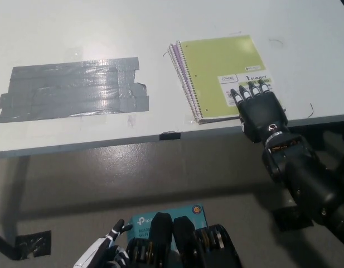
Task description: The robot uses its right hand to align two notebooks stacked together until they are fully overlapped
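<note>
Seen from above: a white table (77, 33) filling the far half of the scene, its near edge running left to right and rising slightly toward the right. Lay near the right end: a green spiral notebook (216, 67) stacked on a purple notebook (182, 72), with only a thin purple strip showing along the left, coil side. Tilted a little, near corners close to the table's near edge. Rested flat on the green cover's near right corner: the black right hand (260, 111), fingers spread and extended across the printed label, gripping nothing, wrist and forearm hanging off the table edge toward the near right. Left of the notebooks, well apart: a wide patch of grey tape (71, 89) stuck to the tabletop. Open bare table between tape and notebooks, and more beyond the notebooks on the far side; about a notebook's width of open table on the right. Small black tab (170, 135) at the table's near edge. Below, on the grey floor: a teal box (160, 215) and a scrap of dark tape (32, 244) at near left. White left hand (99, 251) low at the near left, mostly cut off; open or closed could not be told.
</note>
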